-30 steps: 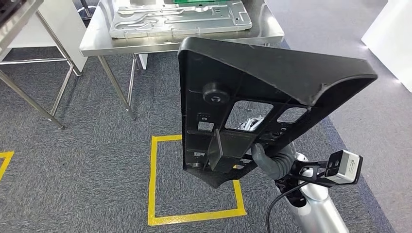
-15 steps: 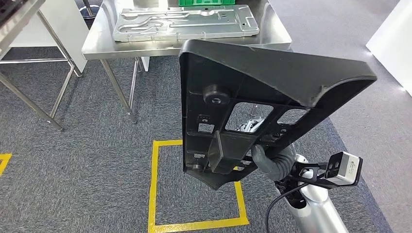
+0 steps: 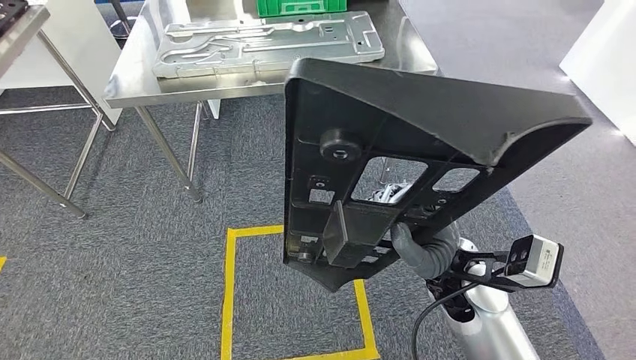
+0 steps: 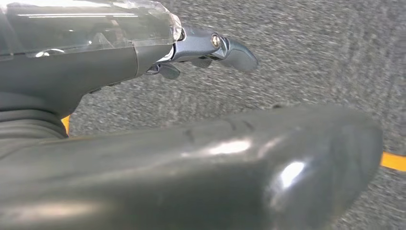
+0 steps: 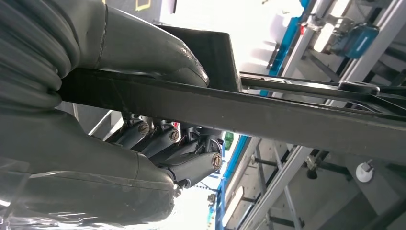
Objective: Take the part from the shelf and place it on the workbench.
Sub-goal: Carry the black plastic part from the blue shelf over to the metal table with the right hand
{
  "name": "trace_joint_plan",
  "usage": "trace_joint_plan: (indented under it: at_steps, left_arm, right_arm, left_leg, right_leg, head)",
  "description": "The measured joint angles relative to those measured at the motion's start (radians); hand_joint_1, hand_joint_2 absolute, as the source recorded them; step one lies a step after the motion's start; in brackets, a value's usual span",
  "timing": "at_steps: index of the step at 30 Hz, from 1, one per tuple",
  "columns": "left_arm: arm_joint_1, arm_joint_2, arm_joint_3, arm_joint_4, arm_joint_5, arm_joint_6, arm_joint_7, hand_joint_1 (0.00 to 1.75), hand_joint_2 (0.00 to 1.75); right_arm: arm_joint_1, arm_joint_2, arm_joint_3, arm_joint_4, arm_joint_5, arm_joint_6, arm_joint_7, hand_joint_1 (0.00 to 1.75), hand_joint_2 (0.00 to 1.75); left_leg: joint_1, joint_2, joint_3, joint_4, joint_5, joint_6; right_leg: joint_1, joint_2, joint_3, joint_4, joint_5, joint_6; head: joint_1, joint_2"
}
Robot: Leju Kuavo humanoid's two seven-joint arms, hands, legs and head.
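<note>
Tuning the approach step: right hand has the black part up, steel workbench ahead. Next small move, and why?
Probably keep carrying it forward toward the workbench before lowering. The right hand grips the black plastic part well above the carpet, short of the bench, and a stamped metal plate already lies on the top, so the bare near edge looks like the spot to aim for.

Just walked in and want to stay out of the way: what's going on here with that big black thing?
The robot's right hand grips a large black plastic part by its lower edge, holding it up in front of its body. The thumb presses one face and the fingers the other. Ahead stands a steel workbench with a pressed metal panel and a green crate on it. The part is not yet set down. The left hand hangs over the carpet, holding nothing.
</note>
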Motion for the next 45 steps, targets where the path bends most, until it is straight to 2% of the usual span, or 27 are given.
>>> trace_joint_plan:
  at_steps: [2, 5, 6, 9, 10, 11, 13, 14, 16, 19, 21, 23, 25, 26, 27, 28, 29, 30, 32, 34, 36, 38, 40, 41, 42, 43, 45]
  left_arm:
    - [0.0, 0.004, 0.0, 0.0, 0.0, 0.0, -0.001, 0.0, 0.0]
    - [0.001, 0.006, -0.001, 0.0, 0.0, -0.001, -0.003, 0.0, 0.0]
    - [0.001, 0.006, -0.001, 0.0, 0.0, -0.001, -0.004, 0.0, 0.0]
    - [0.001, 0.005, -0.002, 0.0, 0.0, -0.003, -0.005, 0.0, 0.0]
    - [0.002, 0.004, -0.002, 0.0, 0.0, -0.003, -0.005, 0.0, 0.0]
    - [0.004, 0.003, -0.002, 0.0, 0.0, -0.003, -0.005, 0.0, 0.0]
    - [0.007, 0.002, -0.002, 0.0, 0.0, -0.002, -0.005, 0.0, 0.0]
    - [0.008, 0.001, -0.002, 0.0, 0.001, -0.002, -0.005, 0.0, 0.0]
    - [0.006, 0.001, -0.002, 0.0, 0.001, -0.001, -0.005, 0.0, 0.0]
    - [0.006, -0.001, -0.002, 0.0, 0.002, 0.0, -0.005, 0.0, 0.0]
    - [0.005, -0.003, -0.002, 0.0, 0.002, 0.0, -0.005, 0.0, 0.0]
    - [0.002, -0.004, -0.002, 0.0, 0.001, 0.0, -0.005, 0.0, 0.0]
    - [0.002, -0.004, -0.002, 0.0, 0.0, 0.0, -0.005, 0.0, 0.0]
    - [0.004, -0.004, -0.002, 0.0, 0.0, 0.0, -0.005, 0.0, 0.0]
    - [0.005, -0.004, -0.002, 0.0, 0.0, 0.0, -0.004, 0.0, 0.0]
    - [0.006, -0.004, -0.002, 0.0, 0.0, 0.0, -0.004, 0.0, 0.0]
    - [0.006, -0.004, -0.002, 0.0, 0.0, 0.0, -0.004, 0.0, 0.0]
    - [0.005, -0.004, -0.002, 0.0, 0.0, 0.0, -0.003, 0.0, 0.0]
    - [0.003, -0.002, -0.003, 0.0, -0.002, 0.0, -0.003, 0.0, 0.0]
    - [0.005, -0.001, -0.004, 0.0, -0.003, 0.0, -0.004, 0.0, 0.0]
    - [0.007, 0.0, -0.005, 0.0, -0.006, -0.001, -0.005, 0.0, 0.0]
    - [0.003, 0.0, -0.008, 0.0, -0.008, -0.002, -0.006, 0.0, 0.0]
    - [0.001, 0.0, -0.009, 0.0, -0.009, -0.003, -0.007, 0.0, 0.0]
    - [0.001, -0.001, -0.009, 0.0, -0.009, -0.003, -0.007, 0.0, 0.0]
    - [0.002, -0.001, -0.01, 0.0, -0.009, -0.003, -0.007, 0.0, 0.0]
    - [0.002, -0.001, -0.01, 0.0, -0.009, -0.004, -0.007, 0.0, 0.0]
    - [0.003, -0.001, -0.011, 0.0, -0.009, -0.004, -0.007, 0.0, 0.0]
  right_arm:
    - [0.004, 0.0, -0.002, -0.002, 0.024, -0.013, 0.0, 1.66, 1.75]
    - [0.009, -0.001, -0.005, -0.005, 0.054, -0.028, -0.002, 1.66, 1.75]
    - [0.009, -0.001, -0.006, -0.006, 0.057, -0.029, -0.003, 1.66, 1.75]
    - [0.014, -0.001, -0.011, -0.009, 0.044, -0.019, -0.01, 1.66, 1.75]
    - [0.019, -0.001, -0.012, -0.009, 0.037, -0.014, -0.014, 1.66, 1.75]
    - [0.023, -0.001, -0.014, -0.009, 0.033, -0.01, -0.018, 1.66, 1.75]
    - [0.03, -0.001, -0.015, -0.009, 0.031, -0.008, -0.022, 1.66, 1.75]
    - [0.032, -0.001, -0.016, -0.009, 0.031, -0.008, -0.022, 1.66, 1.75]
    - [0.035, -0.001, -0.018, -0.007, 0.032, -0.008, -0.023, 1.66, 1.75]
    - [0.04, -0.001, -0.02, -0.005, 0.032, -0.008, -0.024, 1.66, 1.75]
    - [0.039, -0.001, -0.022, -0.005, 0.033, -0.008, -0.024, 1.66, 1.75]
    - [0.038, -0.001, -0.025, -0.004, 0.032, -0.008, -0.024, 1.66, 1.75]
    - [0.038, -0.001, -0.027, -0.003, 0.032, -0.008, -0.024, 1.66, 1.75]
    - [0.039, -0.001, -0.028, -0.002, 0.032, -0.008, -0.024, 1.66, 1.75]
    - [0.04, -0.001, -0.028, -0.002, 0.032, -0.008, -0.024, 1.66, 1.75]
    - [0.041, -0.001, -0.03, -0.001, 0.032, -0.007, -0.024, 1.66, 1.75]
    - [0.041, -0.001, -0.031, -0.001, 0.032, -0.006, -0.024, 1.66, 1.75]
    - [0.041, -0.001, -0.033, -0.001, 0.032, -0.005, -0.024, 1.66, 1.75]
    - [0.042, -0.001, -0.037, -0.001, 0.03, -0.001, -0.025, 1.66, 1.75]
    - [0.045, -0.001, -0.041, -0.001, 0.029, 0.001, -0.027, 1.66, 1.75]
    - [0.049, -0.001, -0.046, -0.003, 0.028, 0.003, -0.032, 1.66, 1.75]
    - [0.05, -0.001, -0.051, -0.007, 0.028, 0.004, -0.037, 1.66, 1.75]
    - [0.054, -0.001, -0.054, -0.009, 0.028, 0.004, -0.039, 1.66, 1.75]
    - [0.058, -0.001, -0.055, -0.009, 0.028, 0.003, -0.039, 1.66, 1.75]
    - [0.062, -0.001, -0.056, -0.009, 0.028, 0.001, -0.039, 1.66, 1.75]
    - [0.065, -0.001, -0.058, -0.009, 0.029, 0.0, -0.039, 1.66, 1.75]
    - [0.067, -0.001, -0.06, -0.01, 0.038, -0.005, -0.037, 1.66, 1.75]
  left_leg:
    - [-0.007, 0.001, 0.018, -0.057, 0.018, 0.013]
    - [-0.003, -0.009, 0.044, -0.078, 0.02, 0.03]
    - [-0.001, -0.013, 0.056, -0.082, 0.021, 0.033]
    - [0.002, -0.022, 0.074, -0.087, 0.013, 0.037]
    - [0.002, -0.024, 0.077, -0.087, 0.008, 0.037]
    - [0.003, -0.027, 0.082, -0.087, 0.003, 0.035]
    - [0.005, -0.031, 0.1, -0.086, -0.011, 0.029]
    - [0.006, -0.032, 0.109, -0.087, -0.02, 0.025]
    - [0.006, -0.033, 0.121, -0.087, -0.033, 0.013]
    - [0.005, -0.032, 0.13, -0.079, -0.043, -0.007]
    - [0.007, -0.024, 0.121, -0.041, -0.054, -0.017]
    - [0.009, -0.015, 0.067, 0.061, -0.092, -0.023]
    - [0.01, -0.011, -0.013, 0.177, -0.137, -0.029]
    - [0.01, -0.01, -0.04, 0.202, -0.139, -0.03]
    - [0.01, -0.009, -0.048, 0.19, -0.118, -0.029]
    - [0.009, -0.008, -0.038, 0.142, -0.077, -0.026]
    - [0.009, -0.007, -0.016, 0.071, -0.028, -0.021]
    - [0.007, -0.005, 0.006, 0.009, 0.001, -0.017]
    - [0.0, -0.001, 0.03, -0.054, 0.002, -0.006]
    - [-0.003, -0.002, 0.038, -0.059, -0.006, 0.01]
    - [0.002, -0.005, 0.057, -0.069, 0.01, 0.023]
    - [0.004, -0.006, 0.071, -0.074, 0.009, 0.029]
    - [0.004, -0.007, 0.075, -0.074, 0.003, 0.033]
    - [0.004, -0.009, 0.078, -0.074, -0.002, 0.034]
    - [0.004, -0.01, 0.084, -0.073, -0.007, 0.034]
    - [0.004, -0.012, 0.092, -0.073, -0.013, 0.032]
    - [0.003, -0.016, 0.11, -0.074, -0.026, 0.027]
  right_leg:
    - [0.0, -0.002, 0.009, 0.002, -0.008, 0.011]
    - [-0.002, -0.007, 0.015, 0.025, -0.011, 0.029]
    - [-0.003, -0.007, 0.005, 0.05, -0.024, 0.034]
    - [-0.012, -0.005, -0.094, 0.211, -0.098, 0.048]
    - [-0.017, -0.005, -0.129, 0.253, -0.109, 0.053]
    - [-0.021, -0.006, -0.152, 0.267, -0.103, 0.058]
    - [-0.026, -0.006, -0.142, 0.188, -0.027, 0.063]
    - [-0.027, -0.005, -0.121, 0.12, 0.021, 0.063]
    - [-0.023, -0.005, -0.09, 0.023, 0.059, 0.055]
    - [-0.018, -0.005, -0.078, 0.003, 0.056, 0.031]
    - [-0.021, -0.007, -0.06, -0.004, 0.055, 0.016]
    - [-0.02, -0.01, -0.044, -0.008, 0.046, 0.006]
    - [-0.018, -0.011, -0.035, -0.008, 0.036, 0.003]
    - [-0.017, -0.011, -0.029, -0.007, 0.03, 0.002]
    - [-0.017, -0.011, -0.022, -0.007, 0.024, 0.003]
    - [-0.016, -0.011, -0.013, -0.007, 0.018, 0.005]
    - [-0.016, -0.011, -0.003, -0.007, 0.01, 0.007]
    - [-0.015, -0.012, 0.006, -0.007, 0.004, 0.01]
    - [-0.014, -0.013, 0.015, -0.009, -0.008, 0.021]
    - [-0.012, -0.013, 0.021, 0.0, -0.009, 0.035]
    - [-0.013, -0.012, 0.023, 0.028, -0.017, 0.047]
    - [-0.016, -0.009, -0.017, 0.104, -0.055, 0.055]
    - [-0.017, -0.008, -0.097, 0.219, -0.106, 0.06]
    - [-0.017, -0.008, -0.13, 0.255, -0.116, 0.062]
    - [-0.017, -0.008, -0.148, 0.258, -0.105, 0.063]
    - [-0.017, -0.008, -0.147, 0.226, -0.072, 0.062]
    - [-0.015, -0.007, -0.111, 0.102, 0.022, 0.055]
  head:
    - [0.0, 0.0]
    - [0.0, 0.0]
    - [0.001, 0.0]
    - [0.003, 0.0]
    - [0.003, 0.0]
    - [0.003, 0.0]
    - [0.003, 0.0]
    - [0.004, 0.0]
    - [0.003, 0.0]
    - [0.002, 0.0]
    - [0.001, 0.0]
    - [-0.002, 0.0]
    - [-0.003, 0.0]
    - [-0.003, 0.0]
    - [-0.003, 0.0]
    - [-0.003, 0.0]
    - [-0.003, 0.0]
    - [-0.002, 0.0]
    - [-0.003, 0.0]
    - [-0.004, 0.0]
    - [-0.002, 0.0]
    - [-0.001, 0.0]
    - [-0.001, 0.0]
    - [-0.002, 0.0]
    - [-0.002, 0.0]
    - [-0.002, 0.0]
    - [-0.001, 0.0]
